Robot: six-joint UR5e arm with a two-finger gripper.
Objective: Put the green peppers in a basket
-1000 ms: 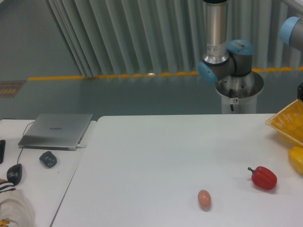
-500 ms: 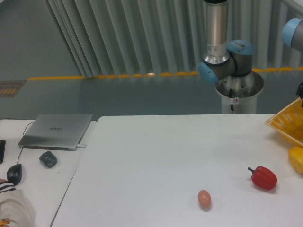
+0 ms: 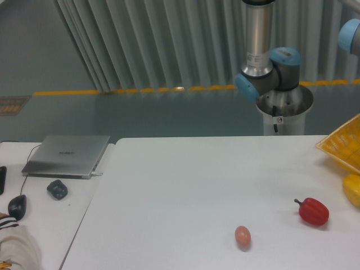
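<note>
**A:** Which step do you make this?

**B:** You can't settle it from this view. The green pepper isn't anywhere you can see. On the white worktop (image 3: 185,185) you have a red pepper (image 3: 314,211), an egg (image 3: 242,236), and the edge of something yellow (image 3: 353,189) at the right border, likely the yellow pepper. No green one.

**A:** And the basket?

**B:** Only a corner of the yellow basket (image 3: 343,147) shows at the right edge, tilted, with part of its inside out of frame. The pepper may already lie in it, or may be carried off-frame. I judge the task is at or near the placing step, but that's a guess.

**A:** What are the jaws doing?

**B:** They're out of view. You see the arm's base (image 3: 284,109), the silver upright link (image 3: 257,34) and a blue joint (image 3: 351,36) at the top right, nothing further. Whether they're parted, closed, or holding anything, you cannot tell.

**A:** Which way does the pepper point? Its long axis?

**B:** Unknown, since it's unseen.

**A:** Next move?

**B:** Confirm where the pepper is first. If it's held, you'd need it over the basket's opening, clear of the rim, before release.
</note>
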